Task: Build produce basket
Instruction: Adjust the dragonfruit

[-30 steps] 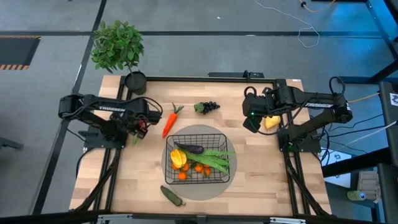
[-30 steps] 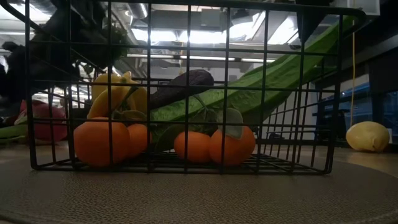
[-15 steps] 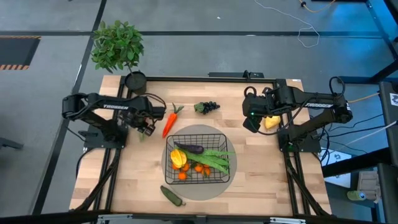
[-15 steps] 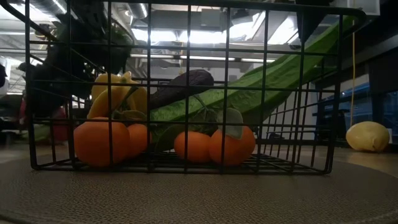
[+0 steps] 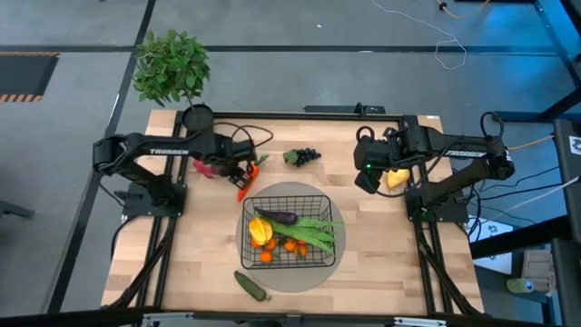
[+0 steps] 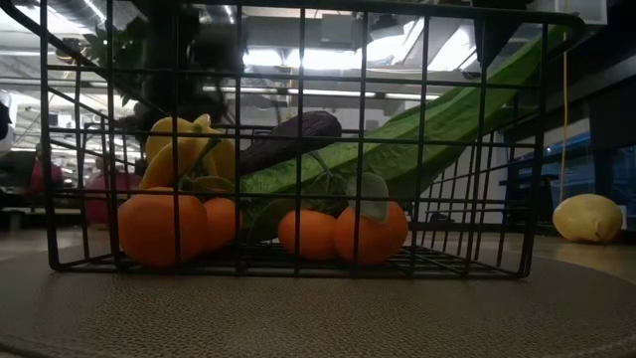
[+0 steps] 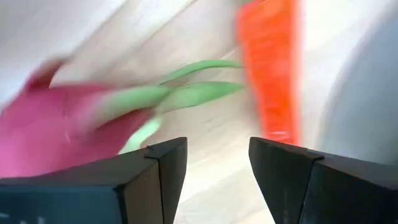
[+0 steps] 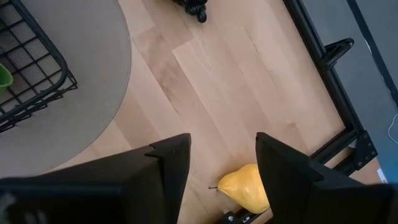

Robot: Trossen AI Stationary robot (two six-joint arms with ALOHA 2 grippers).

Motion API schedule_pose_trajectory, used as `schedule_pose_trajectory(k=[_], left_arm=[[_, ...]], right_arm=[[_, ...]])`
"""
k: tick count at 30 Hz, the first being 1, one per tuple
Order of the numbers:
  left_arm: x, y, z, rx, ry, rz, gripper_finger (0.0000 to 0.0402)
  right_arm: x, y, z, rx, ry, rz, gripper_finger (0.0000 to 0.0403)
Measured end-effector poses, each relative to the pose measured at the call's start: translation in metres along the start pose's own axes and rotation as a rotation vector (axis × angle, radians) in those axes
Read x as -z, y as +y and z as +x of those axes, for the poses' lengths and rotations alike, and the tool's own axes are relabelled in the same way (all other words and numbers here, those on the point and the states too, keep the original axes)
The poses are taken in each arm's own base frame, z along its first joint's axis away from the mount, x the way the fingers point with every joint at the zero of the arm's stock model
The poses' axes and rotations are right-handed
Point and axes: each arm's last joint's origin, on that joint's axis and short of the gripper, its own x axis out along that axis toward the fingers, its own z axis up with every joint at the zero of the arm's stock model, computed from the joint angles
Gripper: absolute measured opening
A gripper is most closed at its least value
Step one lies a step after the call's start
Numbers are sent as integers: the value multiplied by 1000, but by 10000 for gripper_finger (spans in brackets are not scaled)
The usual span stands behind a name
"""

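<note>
I have the basket [image 5: 290,227] sitting on the round grey mat [image 5: 320,263] at lower centre of the high view. Inside it I count a star fruit [image 5: 260,229], an eggplant [image 5: 278,217], green beans [image 5: 313,232] and tangerines [image 5: 283,247]. From the low view the star fruit [image 6: 184,149] and tangerines [image 6: 159,227] fill the left half of the basket [image 6: 298,129], the eggplant [image 6: 293,134] lies across the middle, and a long green pod [image 6: 437,109] slopes up to the upper right.

My left gripper [image 5: 241,172] is upper left of the basket, right by the carrot [image 5: 243,186]. A pink dragon fruit [image 5: 211,167] shows beside its fingers. In the left wrist view the fingers [image 7: 155,168] stand apart with bare wood between them; the dragon fruit [image 7: 56,130] is off to the left of the frame and the carrot [image 7: 270,74] runs down the upper right. The dragon fruit is not held, though the picture is smeared there.

My right gripper [image 5: 367,177] waits at centre right of the high view, jaws apart with nothing between them, with the pear [image 5: 397,178] just beside it. The right wrist view shows the pear [image 8: 245,186] low in frame between the fingers [image 8: 171,165], lying on the table [image 8: 236,87].

The grapes [image 5: 302,156] lie above the basket, and the cucumber [image 5: 251,286] below it at the mat's edge. A potted plant [image 5: 171,68] stands at upper left.
</note>
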Motion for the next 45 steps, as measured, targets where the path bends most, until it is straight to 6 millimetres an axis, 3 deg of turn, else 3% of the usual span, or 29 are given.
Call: schedule_pose_trajectory(k=[5, 10, 14, 20, 31, 38, 45], left_arm=[[-2, -7, -36, -27, 42, 56, 162], [12, 8, -51, -222, 204, -91, 162], [15, 21, -48, -419, 164, -201, 162], [11, 35, -47, -536, 139, -367, 162], [31, 68, 6, -736, 325, -494, 162], [22, 67, 27, -561, 272, -513, 162], [-15, 46, 35, -229, 27, -445, 162]], right_arm=[[0, 0, 0, 1, 1, -1, 171], [0, 0, 0, 1, 2, -24, 171], [0, 0, 0, 0, 0, -31, 171], [0, 0, 0, 1, 1, -41, 171], [0, 0, 0, 2, 3, -58, 171], [0, 0, 0, 2, 3, -58, 171], [0, 0, 0, 2, 2, -54, 171]])
